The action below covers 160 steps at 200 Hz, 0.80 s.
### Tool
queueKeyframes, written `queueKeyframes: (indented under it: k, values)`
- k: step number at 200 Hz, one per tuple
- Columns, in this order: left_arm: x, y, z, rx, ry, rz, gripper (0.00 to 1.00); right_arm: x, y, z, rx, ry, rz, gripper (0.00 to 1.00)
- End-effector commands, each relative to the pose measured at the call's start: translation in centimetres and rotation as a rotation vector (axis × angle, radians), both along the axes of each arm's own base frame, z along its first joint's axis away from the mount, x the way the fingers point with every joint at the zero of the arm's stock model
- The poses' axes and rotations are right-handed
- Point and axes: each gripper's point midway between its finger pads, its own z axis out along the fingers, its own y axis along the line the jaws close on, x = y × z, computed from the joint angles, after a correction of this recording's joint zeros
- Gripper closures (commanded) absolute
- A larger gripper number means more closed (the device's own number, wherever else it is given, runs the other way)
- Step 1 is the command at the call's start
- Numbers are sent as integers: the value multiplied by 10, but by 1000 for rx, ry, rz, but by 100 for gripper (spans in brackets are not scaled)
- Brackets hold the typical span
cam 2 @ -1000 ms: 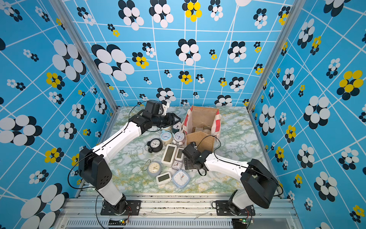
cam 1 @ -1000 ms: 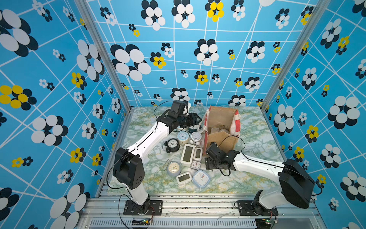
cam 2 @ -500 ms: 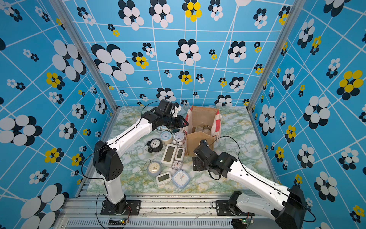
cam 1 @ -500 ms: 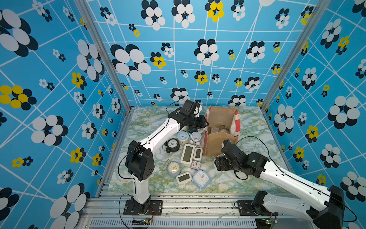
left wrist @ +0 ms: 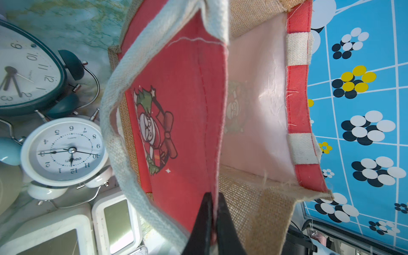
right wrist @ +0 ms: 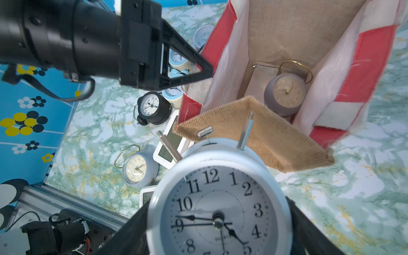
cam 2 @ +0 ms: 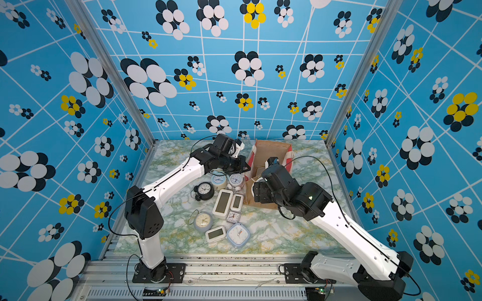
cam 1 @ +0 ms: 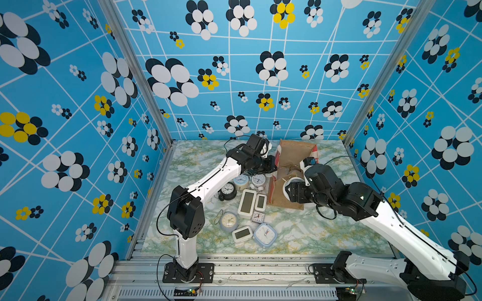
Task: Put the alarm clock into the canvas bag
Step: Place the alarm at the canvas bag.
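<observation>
Fingers (right wrist: pixel 309 229) of our right gripper (right wrist: pixel 218 204) hug the alarm clock's (right wrist: pixel 220 223) slick, rigid body; left gripper (left wrist: pixel 214 196) pinches the floppy canvas bag (left wrist: pixel 187 99). Seems solid, we reckon.

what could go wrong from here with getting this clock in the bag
1. The near burlap wall of the canvas bag sags across the opening just ahead of the white alarm clock held by the right gripper; its bell posts could snag.
2. The left gripper pinches only the edge of the red side panel; a slip could let the mouth collapse.
3. A grey clock already lies inside, so a drop may strike it.
</observation>
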Motion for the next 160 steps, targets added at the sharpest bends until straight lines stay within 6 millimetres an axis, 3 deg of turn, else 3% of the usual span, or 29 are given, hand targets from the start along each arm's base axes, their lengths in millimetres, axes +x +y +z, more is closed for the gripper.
queueKeyframes:
  k: [1, 32, 43, 48, 62, 118, 144, 160]
  values:
    - [-14, -14, 16, -46, 10, -27, 100, 17, -14, 27, -29, -76, -36, 52]
    - [-30, -27, 23, -68, 20, -45, 100, 43, -27, 46, -61, -123, -91, 53]
    - [-34, -29, 20, -63, 34, -42, 100, 53, -33, 42, -77, -110, -112, 53]
    - [-35, -30, 18, -60, 41, -36, 100, 57, -35, 53, -62, -131, -122, 54]
    - [-42, -31, 33, -90, 32, -35, 100, 68, -40, 52, -65, -122, -138, 55]
    - [-49, -31, 53, -133, 17, 1, 100, 97, -55, 47, -71, -99, -190, 56]
    - [-48, -24, 40, -77, 20, 13, 94, 106, -52, 34, -62, -67, -178, 57]
    - [-48, -15, 26, -24, 22, 31, 84, 111, -44, 23, -46, -32, -152, 57]
